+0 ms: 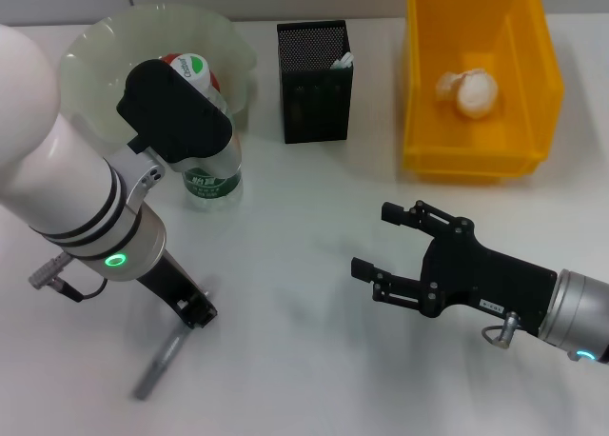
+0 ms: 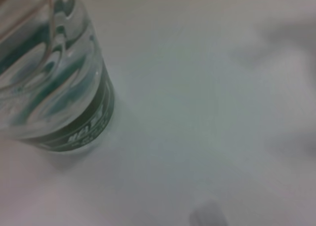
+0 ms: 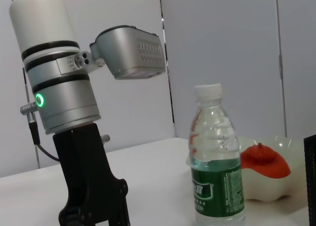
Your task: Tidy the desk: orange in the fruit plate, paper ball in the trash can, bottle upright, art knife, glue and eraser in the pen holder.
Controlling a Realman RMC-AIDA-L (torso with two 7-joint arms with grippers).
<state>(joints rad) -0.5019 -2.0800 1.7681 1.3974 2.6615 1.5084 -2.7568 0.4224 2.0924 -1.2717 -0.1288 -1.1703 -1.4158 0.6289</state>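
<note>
White desk (image 1: 304,360) carries everything. Biggest item: yellow trash can (image 1: 476,84), beyond the right gripper (image 1: 385,241) and a bit to its right, w/ the paper ball (image 1: 468,91) already inside. Next, fruit plate (image 1: 95,46), pale translucent bowl, far side of the left gripper (image 1: 190,314), orange (image 3: 264,159) sitting in it. Black mesh pen holder (image 1: 314,82) stands betw. plate and trash can, something white poking above its rim; can't tell what. Bottle (image 1: 211,165) upright w/ green label, white cap, just in front of the plate, beyond the left gripper & well left of the right one. Left gripper is down at desk level, tip right at a grey pen-shaped item (image 1: 164,360), prob. the art knife; can't tell its finger state. Right gripper hovers low over bare desk, fingers spread apart, nothing betw. them.
</note>
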